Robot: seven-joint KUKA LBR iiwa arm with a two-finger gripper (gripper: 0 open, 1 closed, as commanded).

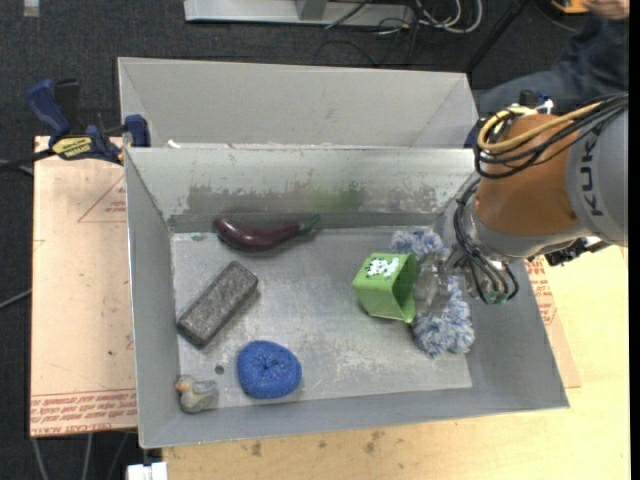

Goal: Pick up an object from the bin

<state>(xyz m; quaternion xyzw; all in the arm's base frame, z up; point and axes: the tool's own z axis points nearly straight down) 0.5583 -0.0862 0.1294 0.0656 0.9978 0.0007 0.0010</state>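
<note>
Grey bin (320, 328) floor is mostly bare; the fingers (440, 280) sit low over the fuzzy blue-grey cloth (447, 326) at right, beside the green box (384, 284), likely to grasp it. Spread or pinching, I cannot tell.

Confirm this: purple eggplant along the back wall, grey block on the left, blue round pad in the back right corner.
Wrong in one respect. The camera view shows the blue round pad near the front left of the bin, not in the back right corner. The purple eggplant does lie along the back wall and the grey block on the left.
</note>
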